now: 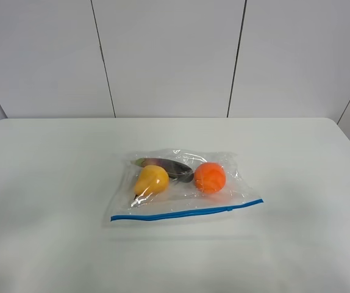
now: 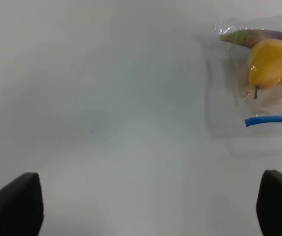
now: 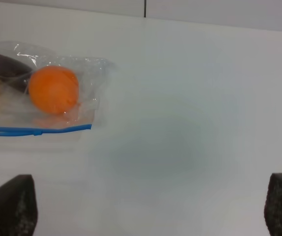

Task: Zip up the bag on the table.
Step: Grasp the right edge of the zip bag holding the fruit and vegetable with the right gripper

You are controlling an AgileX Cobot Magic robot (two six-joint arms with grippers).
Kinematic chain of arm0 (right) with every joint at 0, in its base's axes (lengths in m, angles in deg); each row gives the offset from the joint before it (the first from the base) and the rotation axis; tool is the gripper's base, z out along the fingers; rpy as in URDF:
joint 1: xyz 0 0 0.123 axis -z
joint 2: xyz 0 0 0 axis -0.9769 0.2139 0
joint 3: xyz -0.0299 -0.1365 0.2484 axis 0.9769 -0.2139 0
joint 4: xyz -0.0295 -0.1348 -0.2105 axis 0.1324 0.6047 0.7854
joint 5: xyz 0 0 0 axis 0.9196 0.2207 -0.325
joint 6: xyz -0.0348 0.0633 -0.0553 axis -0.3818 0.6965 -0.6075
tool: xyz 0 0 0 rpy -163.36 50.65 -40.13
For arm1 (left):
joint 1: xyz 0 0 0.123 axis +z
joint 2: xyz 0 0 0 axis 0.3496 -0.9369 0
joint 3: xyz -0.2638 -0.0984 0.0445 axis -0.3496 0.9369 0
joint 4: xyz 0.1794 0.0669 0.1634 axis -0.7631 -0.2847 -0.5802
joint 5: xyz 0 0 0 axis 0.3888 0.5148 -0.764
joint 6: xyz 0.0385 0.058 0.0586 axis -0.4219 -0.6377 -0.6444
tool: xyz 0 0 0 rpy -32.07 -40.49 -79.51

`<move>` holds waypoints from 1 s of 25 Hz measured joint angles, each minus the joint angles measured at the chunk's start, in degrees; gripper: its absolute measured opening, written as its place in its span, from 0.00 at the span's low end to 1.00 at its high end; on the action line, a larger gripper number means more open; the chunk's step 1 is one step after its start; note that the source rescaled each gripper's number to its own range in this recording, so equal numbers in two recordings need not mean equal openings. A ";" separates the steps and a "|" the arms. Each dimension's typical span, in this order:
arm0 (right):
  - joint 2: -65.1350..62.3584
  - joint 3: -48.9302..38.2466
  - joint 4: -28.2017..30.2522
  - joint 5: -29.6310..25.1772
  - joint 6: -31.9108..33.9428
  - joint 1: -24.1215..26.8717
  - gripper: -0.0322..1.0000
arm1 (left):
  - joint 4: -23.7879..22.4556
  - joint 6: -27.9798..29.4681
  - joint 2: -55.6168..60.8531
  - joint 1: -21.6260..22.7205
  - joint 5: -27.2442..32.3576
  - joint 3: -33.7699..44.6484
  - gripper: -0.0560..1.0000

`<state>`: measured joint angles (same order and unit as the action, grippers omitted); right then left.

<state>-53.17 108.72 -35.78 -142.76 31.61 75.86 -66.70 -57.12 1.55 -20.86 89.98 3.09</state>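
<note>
The table (image 1: 53, 183) carried the bag (image 1: 184, 198) lying flat around its middle, slightly toward the near edge. The left gripper (image 2: 146, 211) and right gripper (image 3: 146, 209) hung over bare tabletop, jaws spread wide, holding nothing. Inside the bag lay an orange fruit (image 1: 210, 177), a yellow pear (image 1: 151, 180) and a dark eggplant (image 1: 169, 166). The blue zipper strip (image 1: 187, 213) ran along the bag's near side.

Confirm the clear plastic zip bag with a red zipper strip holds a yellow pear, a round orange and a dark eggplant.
The zipper strip of the clear plastic zip bag is blue, not red; the exterior high view shows it. The rest holds.
</note>
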 joint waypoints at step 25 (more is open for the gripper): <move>52.38 23.53 -8.69 -0.32 1.32 0.00 1.00 | 0.00 0.00 0.00 0.00 0.00 0.00 1.00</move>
<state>-0.79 132.25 -44.47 -143.07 32.93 75.86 -66.70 -57.12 1.55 -20.86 89.98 3.09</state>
